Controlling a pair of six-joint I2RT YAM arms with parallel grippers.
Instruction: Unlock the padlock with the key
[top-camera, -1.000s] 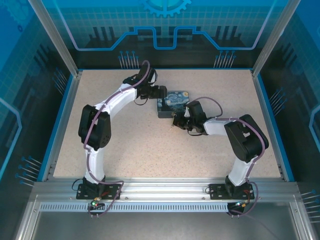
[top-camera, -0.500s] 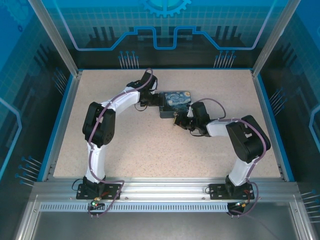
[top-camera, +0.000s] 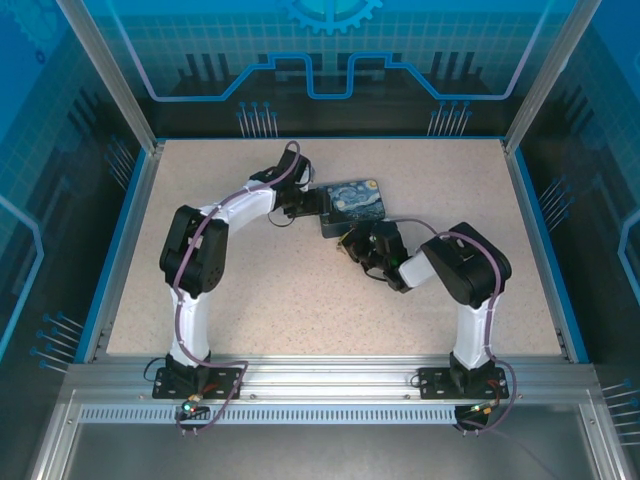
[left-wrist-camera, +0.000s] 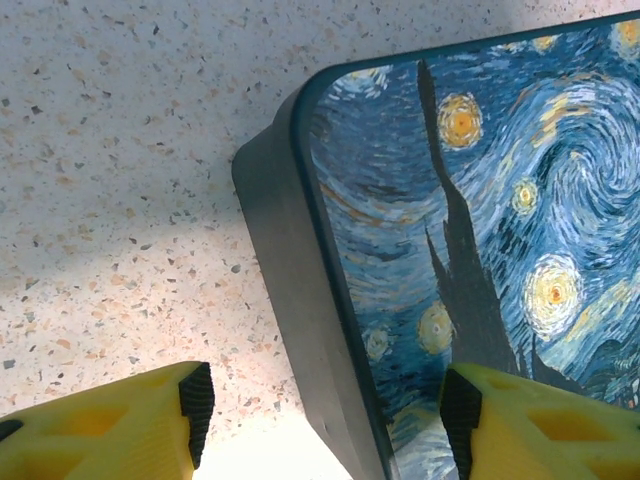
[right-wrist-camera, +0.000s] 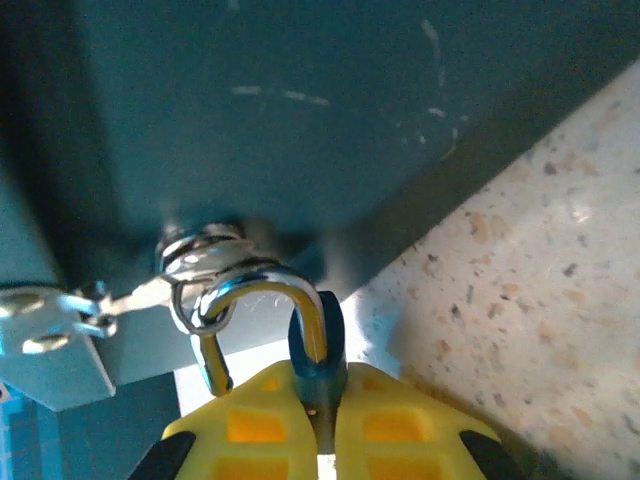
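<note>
While both arms crowd the dark-blue box printed with a swirling starry night sky (top-camera: 352, 198), we are late in this one, by my reading. Over on the left, the yellow left fingers (left-wrist-camera: 140, 425) stand apart, straddling one corner of the box. One sits over the speckled beige bench (left-wrist-camera: 120, 150), the other over the printed lid, and neither visibly presses on the box. It looks like a steadying grip being set up, not one made.

Now the box's near wall, and there's the prize: the small silvery padlock (right-wrist-camera: 262, 290), its curved shackle threaded through a wire ring (right-wrist-camera: 200, 255) on that dark wall. The yellow right fingers (right-wrist-camera: 260, 425) are pressed together right under the shackle. They pinch a thin dark piece at the foot of one leg, which I take to be the padlock's own body, though most of it is hidden between them.

And the key? I cannot pick it out for certain. A small flat silvery piece (right-wrist-camera: 50, 320) hangs at the left edge beside the ring. Key or latch plate, it's too unclear to call.

So, the score: the lock is found and gripped, with its shackle through the ring and apparently open. What's left, as I judge it, is the shackle worked out of the ring.
</note>
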